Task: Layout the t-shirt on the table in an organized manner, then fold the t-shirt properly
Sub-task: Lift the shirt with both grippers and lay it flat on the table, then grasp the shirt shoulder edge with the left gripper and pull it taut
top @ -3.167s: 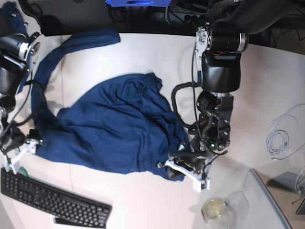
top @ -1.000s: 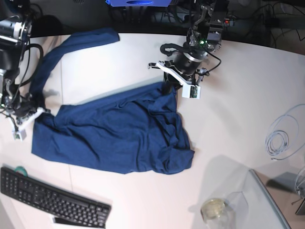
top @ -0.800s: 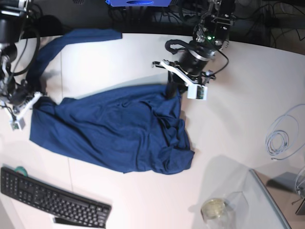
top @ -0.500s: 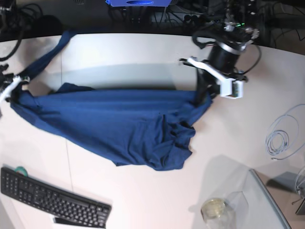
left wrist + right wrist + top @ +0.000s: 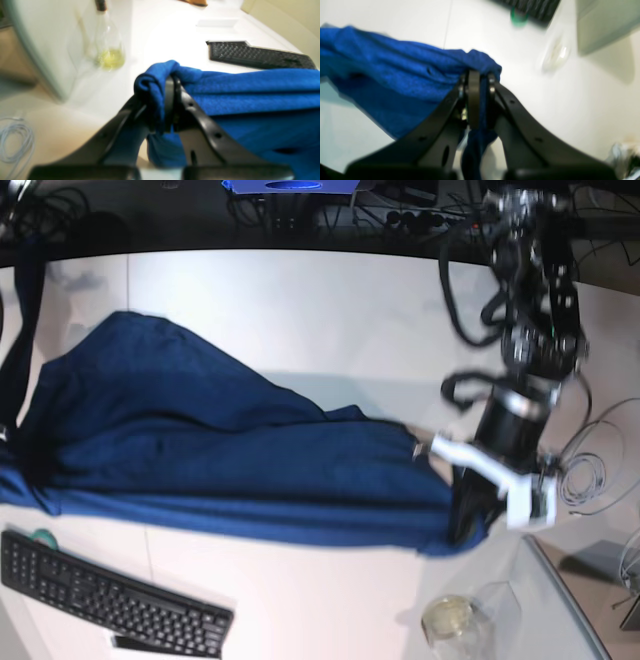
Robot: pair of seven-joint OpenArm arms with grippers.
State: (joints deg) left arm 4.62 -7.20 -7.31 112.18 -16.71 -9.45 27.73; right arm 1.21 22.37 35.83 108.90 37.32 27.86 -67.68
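The navy t-shirt (image 5: 230, 460) hangs stretched between both grippers, left (image 5: 162, 105) and right (image 5: 476, 100), jaws clamped on opposite edges, above the tabletop (image 5: 300, 310); neither flattening nor folding is done.

The t-shirt (image 5: 230, 465) is stretching across the table (image 5: 330, 300); the keyboard (image 5: 110, 605) is lying at its front-left corner; the jar (image 5: 450, 617) is sitting at its front edge.

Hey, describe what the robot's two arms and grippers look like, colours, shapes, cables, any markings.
The left arm is built of bulky black segments with black cables looping alongside, ending in a white bracket above the left gripper. Up close, both the left gripper and the right gripper have slim, glossy black fingers that taper to narrow tips and carry small round holes. No markings are visible.
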